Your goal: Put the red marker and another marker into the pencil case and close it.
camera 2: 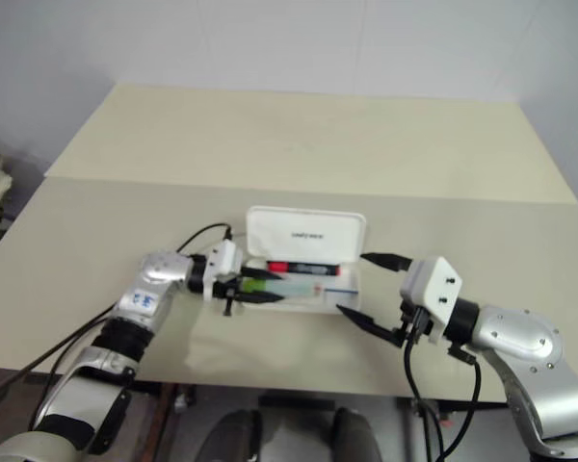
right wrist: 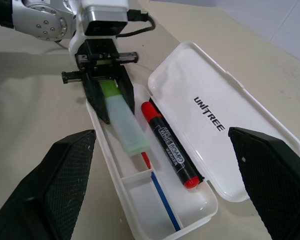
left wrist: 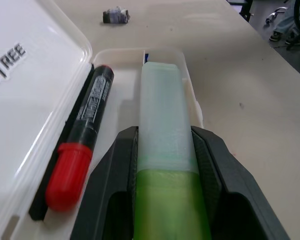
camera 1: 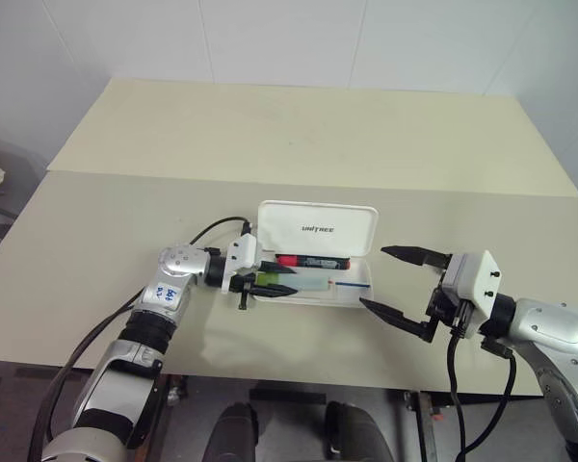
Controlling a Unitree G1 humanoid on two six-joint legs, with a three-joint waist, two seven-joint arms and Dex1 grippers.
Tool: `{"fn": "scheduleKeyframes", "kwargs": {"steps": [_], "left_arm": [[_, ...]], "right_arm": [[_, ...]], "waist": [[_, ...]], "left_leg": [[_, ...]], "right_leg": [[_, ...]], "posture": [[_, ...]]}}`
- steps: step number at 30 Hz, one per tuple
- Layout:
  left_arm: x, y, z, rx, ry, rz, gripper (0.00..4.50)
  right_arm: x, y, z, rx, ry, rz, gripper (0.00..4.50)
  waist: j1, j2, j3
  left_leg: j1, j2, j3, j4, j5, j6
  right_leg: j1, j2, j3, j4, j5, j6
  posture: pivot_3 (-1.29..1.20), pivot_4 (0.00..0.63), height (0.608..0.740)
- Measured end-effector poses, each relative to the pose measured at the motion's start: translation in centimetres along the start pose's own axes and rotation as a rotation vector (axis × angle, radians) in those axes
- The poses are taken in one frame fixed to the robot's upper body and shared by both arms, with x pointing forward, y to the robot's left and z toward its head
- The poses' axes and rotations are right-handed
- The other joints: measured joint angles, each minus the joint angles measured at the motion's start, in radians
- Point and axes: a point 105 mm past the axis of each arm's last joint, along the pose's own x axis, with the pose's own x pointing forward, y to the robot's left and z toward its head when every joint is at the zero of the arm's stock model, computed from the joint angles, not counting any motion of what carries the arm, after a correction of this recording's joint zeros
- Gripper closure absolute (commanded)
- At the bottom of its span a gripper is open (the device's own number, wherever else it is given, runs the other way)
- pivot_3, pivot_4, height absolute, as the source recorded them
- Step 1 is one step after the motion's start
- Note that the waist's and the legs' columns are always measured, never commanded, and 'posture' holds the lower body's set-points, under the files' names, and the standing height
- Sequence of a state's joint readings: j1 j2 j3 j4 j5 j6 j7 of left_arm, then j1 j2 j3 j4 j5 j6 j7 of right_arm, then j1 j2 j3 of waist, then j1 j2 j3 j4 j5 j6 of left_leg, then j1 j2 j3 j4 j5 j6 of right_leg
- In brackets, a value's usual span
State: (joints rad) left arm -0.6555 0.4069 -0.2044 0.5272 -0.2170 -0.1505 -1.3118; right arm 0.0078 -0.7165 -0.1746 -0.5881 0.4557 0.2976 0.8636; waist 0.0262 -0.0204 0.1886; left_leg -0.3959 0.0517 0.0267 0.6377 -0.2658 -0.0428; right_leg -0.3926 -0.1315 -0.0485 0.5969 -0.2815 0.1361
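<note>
Black fingers of the right end effector (camera 1: 397,284) spread wide and hold nothing, waiting just beside the white plastic pencil case (camera 1: 361,279) on the pale worktop (camera 1: 270,144). Its lid stands up so things can go in. Inside lies the slim black marker with a red cap (right wrist: 167,143). Next to it, the left end effector (left wrist: 165,165) grips the chunky light green pen (left wrist: 162,150) low in the tray, probably ready to let it drop.

You get even, fairly bright light from overhead, with soft shadows on the table (camera 1: 270,144) under both arms and the pencil case (camera 1: 318,227). The case lid is mildly washed out. In your left wrist view the green pen (left wrist: 165,165) is blurry up close.
</note>
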Motion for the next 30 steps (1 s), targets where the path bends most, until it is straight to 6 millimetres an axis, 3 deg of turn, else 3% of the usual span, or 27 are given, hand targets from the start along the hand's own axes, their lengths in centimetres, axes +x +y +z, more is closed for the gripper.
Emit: {"fn": "scheduleKeyframes", "kwargs": {"steps": [6,20,25,30], "left_arm": [[0.1,-0.1,0.2,-0.008,-0.022,-0.019,0.03],[-0.3,-0.1,1.4,0.01,-0.05,-0.016,0.03],[-0.7,-0.2,2.4,0.05,-0.075,-0.004,0.03],[-1.3,-0.8,3.1,0.062,-0.087,0.0,0.03]], "right_arm": [[0.1,-0.2,0.2,-0.005,-0.003,-0.004,0.0],[0.6,-1.1,0.1,0.012,-0.013,-0.06,0.0],[0.2,-3.1,-2.6,0.18,0.032,-0.296,0.0],[-2.4,-5.0,-6.4,0.358,0.093,-0.622,0.0]], "waist": [[0.0,0.0,0.0],[-0.001,0.0,0.0],[0.0,0.0,0.0],[-0.001,0.0,0.0]], "left_leg": [[0.0,0.0,0.0,0.0,0.0,0.0],[-0.003,0.0,-0.001,0.008,-0.002,0.003],[-0.006,0.0,-0.002,0.01,-0.002,0.003],[-0.007,0.0,-0.002,0.009,-0.002,0.003]], "right_leg": [[0.0,0.0,0.0,0.0,0.0,0.0],[0.0,0.0,0.0,0.002,0.0,0.0],[-0.001,0.0,0.0,0.002,0.002,0.0],[-0.002,0.0,0.0,0.002,0.001,0.0]], "posture": [[0.0,0.15,0.74],[0.0,0.15,0.74],[0.0,0.15,0.74],[0.0,0.15,0.74]]}}
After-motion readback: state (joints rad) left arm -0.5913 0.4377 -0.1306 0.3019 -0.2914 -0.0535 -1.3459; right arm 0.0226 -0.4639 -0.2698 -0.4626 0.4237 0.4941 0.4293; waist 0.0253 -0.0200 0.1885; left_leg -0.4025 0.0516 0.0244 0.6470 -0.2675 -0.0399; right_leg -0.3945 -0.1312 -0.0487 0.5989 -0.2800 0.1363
